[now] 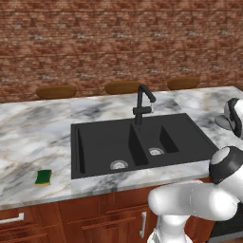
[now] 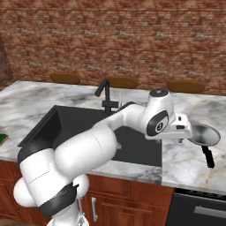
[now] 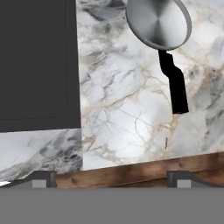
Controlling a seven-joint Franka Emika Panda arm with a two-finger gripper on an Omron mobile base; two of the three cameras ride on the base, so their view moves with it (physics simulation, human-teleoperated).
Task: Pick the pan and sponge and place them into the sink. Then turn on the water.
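The hand [image 3: 111, 183] hovers with fingers spread, holding nothing. Ahead of it on the bench [image 3: 131, 122] lies the pan [image 3: 158, 22], stiff, smooth metal, probably slippery; its black handle [image 3: 174, 83] offers the surest hold.

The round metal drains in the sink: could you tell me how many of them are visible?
2. One drain sits in the larger left bowl of the sink, the other drain in the smaller right bowl. From the right base camera the arm covers the left one, and only the edge of the right one shows.
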